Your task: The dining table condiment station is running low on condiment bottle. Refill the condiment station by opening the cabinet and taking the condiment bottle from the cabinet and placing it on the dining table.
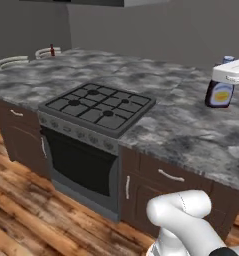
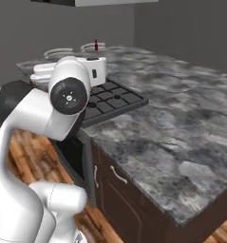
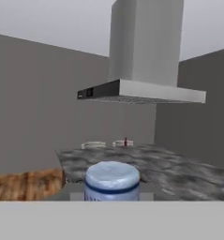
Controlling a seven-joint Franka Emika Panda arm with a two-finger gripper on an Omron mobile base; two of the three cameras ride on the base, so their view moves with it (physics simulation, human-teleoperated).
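The condiment bottle (image 1: 219, 93), dark purple with a yellow-and-white label, is held upright at the far right of the left base view, in the air clear of the dining table (image 1: 181, 125) with its grey marbled top. My gripper (image 1: 224, 80) comes in from the right and is shut on the bottle's upper part. The hand view looks past the bottle's pale blue cap (image 3: 112, 179), which sits close at the bottom centre. The bottle's base does not touch the stone. A brown cabinet is in view.
A black gas cooktop (image 1: 98, 106) is set into the table with an oven (image 1: 81, 165) below and a range hood (image 3: 141, 91) above. A small red bottle (image 1: 52, 49) and white chair backs sit at the far left end. Low brown doors (image 1: 156, 185) line the base.
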